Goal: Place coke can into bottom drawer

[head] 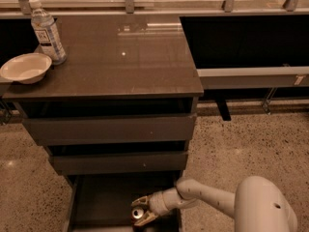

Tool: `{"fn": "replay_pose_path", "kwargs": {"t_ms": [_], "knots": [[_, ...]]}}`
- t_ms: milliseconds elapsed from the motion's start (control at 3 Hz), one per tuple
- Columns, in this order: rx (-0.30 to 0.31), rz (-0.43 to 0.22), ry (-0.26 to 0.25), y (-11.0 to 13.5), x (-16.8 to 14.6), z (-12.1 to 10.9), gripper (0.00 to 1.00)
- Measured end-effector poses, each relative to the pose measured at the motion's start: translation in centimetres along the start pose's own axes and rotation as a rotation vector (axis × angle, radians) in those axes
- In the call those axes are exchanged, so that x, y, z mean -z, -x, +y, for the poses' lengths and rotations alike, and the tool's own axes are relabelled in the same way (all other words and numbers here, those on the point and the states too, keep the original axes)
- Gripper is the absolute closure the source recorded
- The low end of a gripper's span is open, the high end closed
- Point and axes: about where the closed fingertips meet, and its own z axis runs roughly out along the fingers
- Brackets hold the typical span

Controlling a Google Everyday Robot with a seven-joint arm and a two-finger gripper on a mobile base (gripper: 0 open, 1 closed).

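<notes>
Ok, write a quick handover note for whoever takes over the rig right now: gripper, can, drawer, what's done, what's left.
Gripper: down inside the open bottom drawer, near its front right, open around the coke can.
Coke can: upright between the fingers; whether it rests on the drawer floor can't be told.
Done: drawer is open, can is inside it.
Left: pull the arm clear.
Water bottle and bowl stand on the cabinet top, not part of the job.

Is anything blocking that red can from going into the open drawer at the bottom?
Nothing visible does. The gripper is releasing the coke can in the open bottom drawer, toward its right side, with no object between them.
</notes>
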Motion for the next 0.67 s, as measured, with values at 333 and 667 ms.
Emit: {"fn": "replay_pose_path", "kwargs": {"t_ms": [333,667], "knots": [[-0.001,-0.002,0.003,0.05,-0.17,0.10,0.00],[-0.001,-0.002,0.003,0.05,-0.17,0.10,0.00]]}}
